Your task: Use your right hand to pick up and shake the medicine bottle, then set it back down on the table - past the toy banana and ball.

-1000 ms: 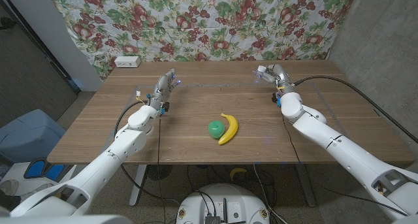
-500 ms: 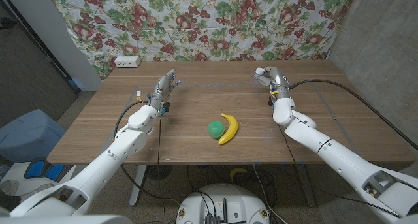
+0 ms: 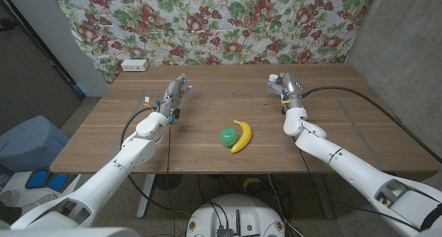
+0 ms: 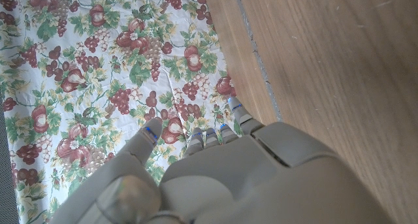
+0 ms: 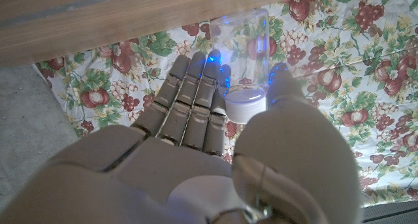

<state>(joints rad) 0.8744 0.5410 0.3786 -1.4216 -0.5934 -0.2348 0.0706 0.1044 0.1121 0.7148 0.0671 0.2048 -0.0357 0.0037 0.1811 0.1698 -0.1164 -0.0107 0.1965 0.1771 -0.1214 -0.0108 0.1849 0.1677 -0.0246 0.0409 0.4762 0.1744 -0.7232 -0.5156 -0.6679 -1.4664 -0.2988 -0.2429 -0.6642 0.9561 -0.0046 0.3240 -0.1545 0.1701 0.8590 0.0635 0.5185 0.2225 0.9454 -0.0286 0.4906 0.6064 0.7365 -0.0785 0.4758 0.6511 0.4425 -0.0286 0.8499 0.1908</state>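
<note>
The medicine bottle is clear with a white cap, and my right hand grips it between the fingers and thumb. That right hand is near the table's far edge, right of centre, with the bottle barely visible in it. The bottle is off the table. The yellow toy banana and green ball lie side by side mid-table, nearer to me than the hand. Over the far left of the table is my left hand, fingers apart and holding nothing.
A white box sits at the table's back left corner. A floral cloth hangs behind the wooden table. A black cable runs along my right arm.
My right hand has shifted slightly down with the bottle, and the right forearm has swung inward. The left arm, banana and ball have not moved.
</note>
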